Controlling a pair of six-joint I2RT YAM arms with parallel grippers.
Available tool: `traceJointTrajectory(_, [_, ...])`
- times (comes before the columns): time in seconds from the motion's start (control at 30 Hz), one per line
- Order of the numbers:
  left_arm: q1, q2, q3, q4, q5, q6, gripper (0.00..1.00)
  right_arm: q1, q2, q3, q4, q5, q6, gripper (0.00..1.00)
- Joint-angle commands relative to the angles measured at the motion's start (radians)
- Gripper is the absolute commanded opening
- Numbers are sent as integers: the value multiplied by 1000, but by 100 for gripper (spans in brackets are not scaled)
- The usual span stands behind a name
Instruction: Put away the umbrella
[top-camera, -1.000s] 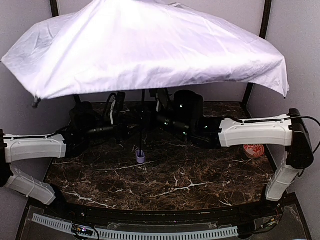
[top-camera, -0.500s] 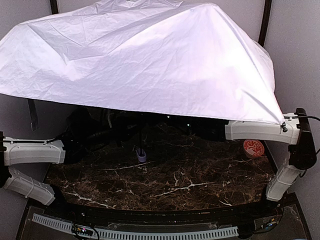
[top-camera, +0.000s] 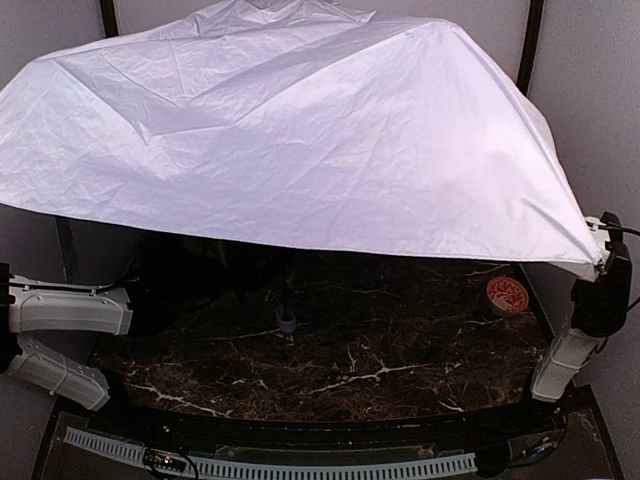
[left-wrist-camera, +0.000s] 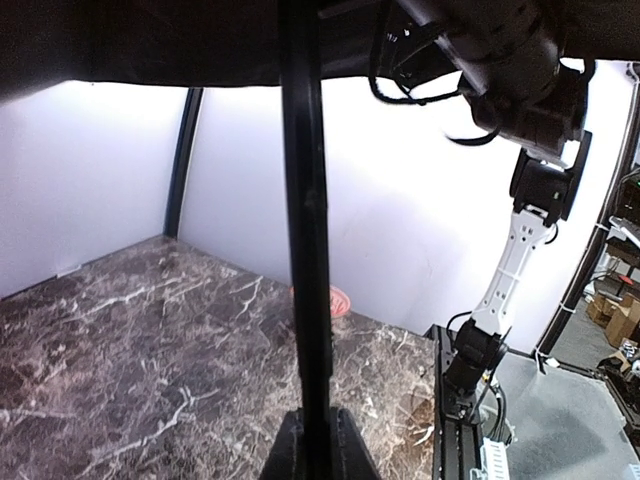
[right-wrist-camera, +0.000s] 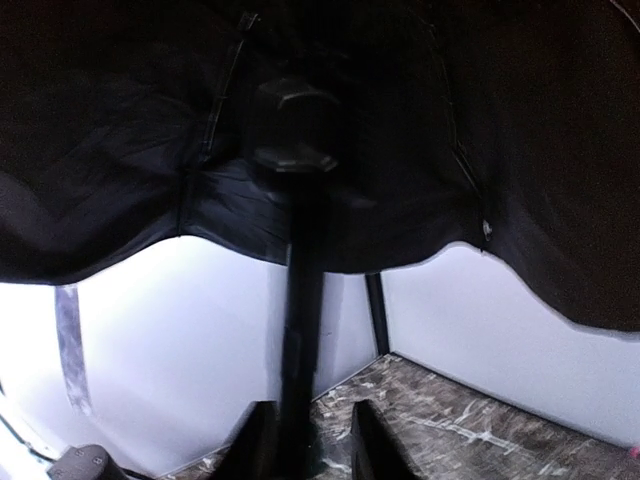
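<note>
The open umbrella's lavender-white canopy (top-camera: 300, 130) fills the upper part of the top view and hides both grippers there. Its thin black shaft (top-camera: 288, 290) stands upright below it, with the small lavender handle (top-camera: 287, 322) near the tabletop. In the left wrist view my left gripper (left-wrist-camera: 318, 428) is shut on the shaft (left-wrist-camera: 303, 250). In the right wrist view my right gripper (right-wrist-camera: 312, 428) has its fingers either side of the shaft (right-wrist-camera: 298, 300), with a gap on the right side, below the black hub (right-wrist-camera: 292, 125) and the black lining (right-wrist-camera: 120, 150).
A small red-and-white patterned disc (top-camera: 503, 294) lies at the table's right edge; it also shows in the left wrist view (left-wrist-camera: 340, 298). The dark marble tabletop (top-camera: 350, 360) has white walls on three sides. The right arm's upright link (top-camera: 575, 350) stands at the right.
The canopy has come down and tilted forward and to the right. It now covers both grippers and the right forearm, which showed a second ago. The handle has stayed in about the same place.
</note>
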Motion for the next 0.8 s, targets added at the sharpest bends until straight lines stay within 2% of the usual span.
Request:
traceJointTrajectory(0.0, [-17,-32,-13,46,20,40,0,-17,12,29,32,40,14,15])
traceJointTrajectory(0.1, [-25,-41,-10,11,35,64,0,-15,12,11,15,42,67,0])
traceJointTrajectory(0.13, [-26,-46,-4,-6,30,68,2,-14,11,4,7,47,92,0])
traceJointTrajectory(0.2, [-27,-61,17,-50,-1,76,23,-14,3,-18,-2,54,150,0])
traceJointTrajectory(0.23, [-27,-71,28,-71,-16,84,29,-14,-5,-35,0,43,181,0])
traceJointTrajectory(0.3, [-27,-85,50,-106,-38,94,38,-12,-19,-83,22,8,244,0])
traceJointTrajectory(0.33, [-27,-89,62,-120,-41,95,39,-10,-25,-99,32,-11,269,0])
traceJointTrajectory(0.6, [-27,-46,104,-133,-9,56,38,25,-31,-146,75,-83,356,0])
traceJointTrajectory(0.77, [-27,-28,97,-125,-16,24,17,41,-35,-157,79,-108,374,0])
